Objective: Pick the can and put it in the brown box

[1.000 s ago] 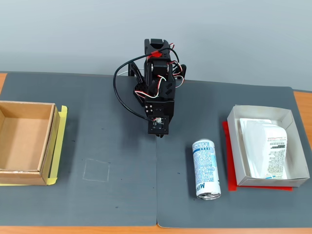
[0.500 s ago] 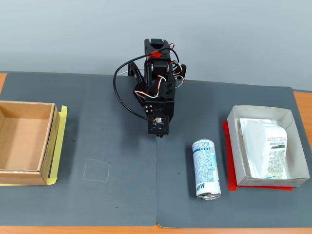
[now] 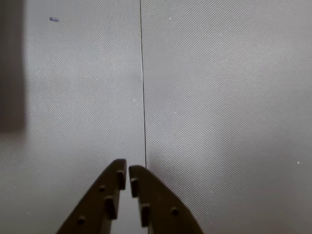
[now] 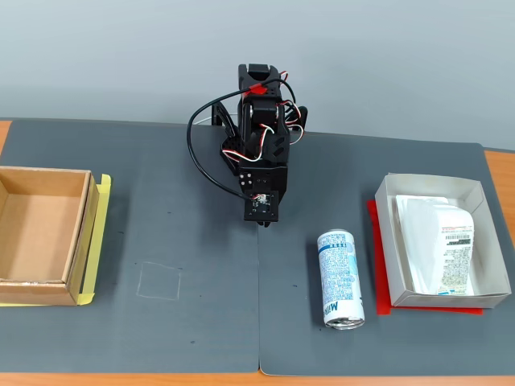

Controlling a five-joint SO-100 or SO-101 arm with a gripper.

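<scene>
Can (image 4: 340,279) lies on side at 4 o'clock from tool (image 3: 127,176); likely light, slippery, dentable: grip mid-body. Tool pressed together, empty.

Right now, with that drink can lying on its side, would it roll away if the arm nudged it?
Probably: the can lies on its rounded side on the flat grey mat, so a sideways nudge would likely roll it. Its smooth metal skin may slip between fingers.

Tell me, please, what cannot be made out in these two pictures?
- Wrist view: can and brown box lie outside the frame; only the claw and mat show.
- Fixed view: brown box cut by the left edge.
- Fixed view: can print too small to read.
</scene>
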